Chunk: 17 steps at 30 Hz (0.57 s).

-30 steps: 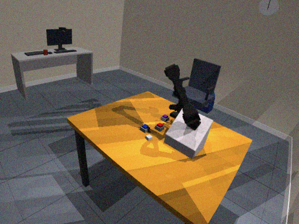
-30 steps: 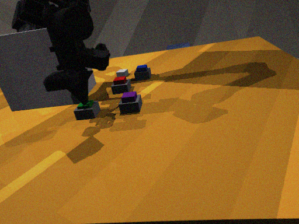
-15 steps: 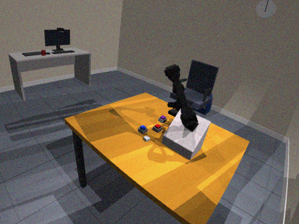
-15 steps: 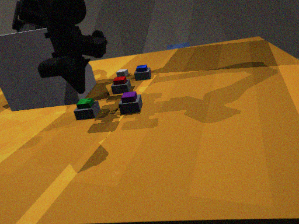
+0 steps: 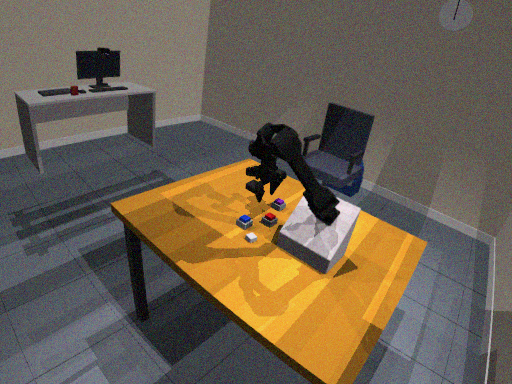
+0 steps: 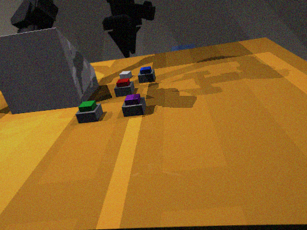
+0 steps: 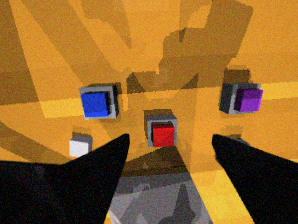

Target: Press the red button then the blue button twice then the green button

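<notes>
My gripper [image 5: 265,195] [image 6: 128,52] [image 7: 170,138] is open and empty. It hangs well above the table, over the cluster of buttons. In the wrist view the red button [image 5: 270,217] [image 6: 123,82] [image 7: 163,135] lies between my two fingers, far below. The blue button [image 5: 244,219] [image 6: 146,70] [image 7: 95,104] is to its left in that view. The green button [image 6: 87,105] stands close to the grey base block, apart from my fingers. All the buttons stand raised.
A purple button [image 5: 279,202] [image 6: 132,99] [image 7: 248,99] stands near the red one. A small white block [image 5: 251,237] [image 6: 125,74] [image 7: 79,148] lies beside the blue and red buttons. The arm's grey base block [image 5: 320,235] [image 6: 39,69] sits on the orange table [image 5: 300,300].
</notes>
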Available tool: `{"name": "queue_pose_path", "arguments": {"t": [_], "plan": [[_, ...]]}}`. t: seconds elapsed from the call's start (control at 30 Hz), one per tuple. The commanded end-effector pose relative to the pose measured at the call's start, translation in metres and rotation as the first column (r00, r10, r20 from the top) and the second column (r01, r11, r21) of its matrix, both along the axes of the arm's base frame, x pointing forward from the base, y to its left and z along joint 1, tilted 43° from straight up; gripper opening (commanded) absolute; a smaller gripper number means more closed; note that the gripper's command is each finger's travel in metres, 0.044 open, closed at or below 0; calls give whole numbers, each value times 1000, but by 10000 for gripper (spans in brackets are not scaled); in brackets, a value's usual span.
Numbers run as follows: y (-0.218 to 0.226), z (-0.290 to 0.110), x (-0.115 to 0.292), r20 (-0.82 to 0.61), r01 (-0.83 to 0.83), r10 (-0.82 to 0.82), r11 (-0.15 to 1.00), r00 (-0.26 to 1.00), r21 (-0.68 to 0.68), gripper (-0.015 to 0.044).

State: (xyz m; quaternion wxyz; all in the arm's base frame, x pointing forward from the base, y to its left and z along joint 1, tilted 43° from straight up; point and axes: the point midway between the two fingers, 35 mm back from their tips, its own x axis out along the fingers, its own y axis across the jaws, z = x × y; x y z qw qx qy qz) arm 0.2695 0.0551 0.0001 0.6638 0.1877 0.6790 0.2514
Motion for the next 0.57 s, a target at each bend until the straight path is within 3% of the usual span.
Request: {"name": "queue_pose_path", "arguments": {"t": [0.0,0.23,0.53], "plan": [[47,54,-2,9,6,-7,1000,1000,30,400],[111,133,-39,1,-9,9,994,1000,109,400],[116,140,-44,-2,-11,11,993,1000,117,400]]}}
